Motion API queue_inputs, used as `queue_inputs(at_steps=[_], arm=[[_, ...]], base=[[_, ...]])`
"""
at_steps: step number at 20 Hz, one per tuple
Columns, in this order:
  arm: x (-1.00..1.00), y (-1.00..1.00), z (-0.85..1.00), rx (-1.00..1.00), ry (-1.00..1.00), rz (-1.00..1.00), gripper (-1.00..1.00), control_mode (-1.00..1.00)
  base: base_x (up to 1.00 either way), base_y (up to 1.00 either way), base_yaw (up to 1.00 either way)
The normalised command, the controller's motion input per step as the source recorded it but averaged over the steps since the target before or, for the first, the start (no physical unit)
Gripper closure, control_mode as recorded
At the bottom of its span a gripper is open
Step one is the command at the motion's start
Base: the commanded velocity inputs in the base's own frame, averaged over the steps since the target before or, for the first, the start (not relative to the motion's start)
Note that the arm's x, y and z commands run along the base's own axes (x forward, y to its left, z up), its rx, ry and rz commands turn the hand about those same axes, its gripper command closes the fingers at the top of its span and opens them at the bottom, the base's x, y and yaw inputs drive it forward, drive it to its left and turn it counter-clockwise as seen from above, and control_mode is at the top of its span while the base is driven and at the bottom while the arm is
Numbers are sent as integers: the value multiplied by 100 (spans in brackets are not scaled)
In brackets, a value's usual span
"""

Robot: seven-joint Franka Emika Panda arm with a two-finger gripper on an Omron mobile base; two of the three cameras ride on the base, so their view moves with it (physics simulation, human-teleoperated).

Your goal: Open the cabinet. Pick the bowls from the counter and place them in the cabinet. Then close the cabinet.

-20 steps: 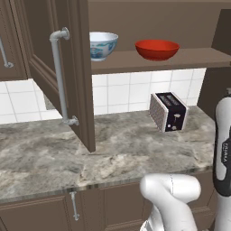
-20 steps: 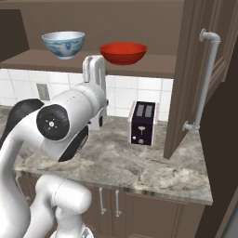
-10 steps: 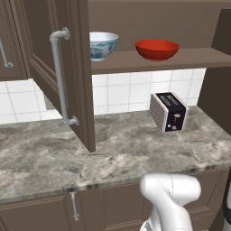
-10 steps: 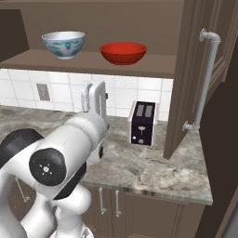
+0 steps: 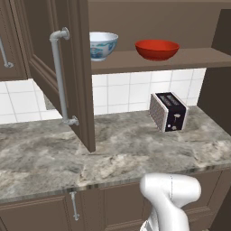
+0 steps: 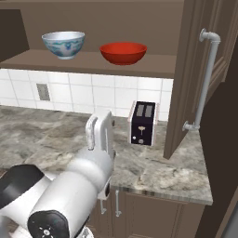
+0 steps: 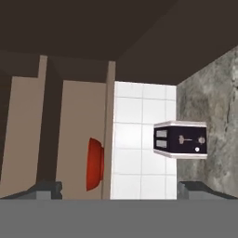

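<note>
Both bowls sit on the shelf of the open cabinet [image 6: 139,65]: the white bowl with blue pattern [image 6: 63,44] and the red bowl [image 6: 123,52] side by side, above and ahead of the gripper [image 6: 100,133], which stands empty with its jaws spread wide. With the placing apparently done, closing is what remains. The right door [image 6: 195,79] stands swung out, up and to the gripper's right, its long silver bar handle [image 6: 203,81] running vertically; the left door [image 5: 63,72] hangs open on the far side. A toaster [image 6: 143,122] rests on the counter [image 6: 176,179] between gripper and right door.
</note>
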Motion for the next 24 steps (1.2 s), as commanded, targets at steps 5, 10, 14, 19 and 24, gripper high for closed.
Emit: queue_inputs(at_steps=[5,10,14,19,24], arm=[[-51,-45,-4,0,-7,0,-100,-100],[-48,-48,-5,0,-9,0,-100,-100],[-54,-26,2,0,-3,0,-100,-100],[-44,-27,12,0,0,0,-100,-100],[-9,-44,10,2,0,0,-100,-100]], base=[[0,0,0],[0,0,0],[0,0,0],[0,0,0],[0,0,0]])
